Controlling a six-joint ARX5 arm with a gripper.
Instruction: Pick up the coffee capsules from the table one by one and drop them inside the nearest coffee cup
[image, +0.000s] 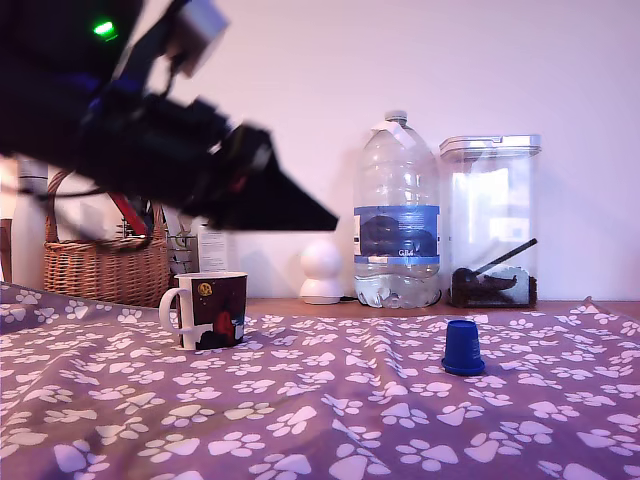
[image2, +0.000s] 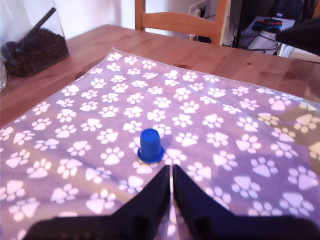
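Paw-print cloth covers the counter (image: 300, 420) in the exterior view; the capsule (image: 463, 348) stands on it rim down, well apart from the cup (image: 212, 309) at that view's left, with the pincer (image: 300, 212) high above the cup, empty.

Wrist view: pincer (image2: 171, 175) tips together, capsule (image2: 150, 145) just ahead. Reaching seems in hand; next, I judge, open, descend, straddle the capsule.
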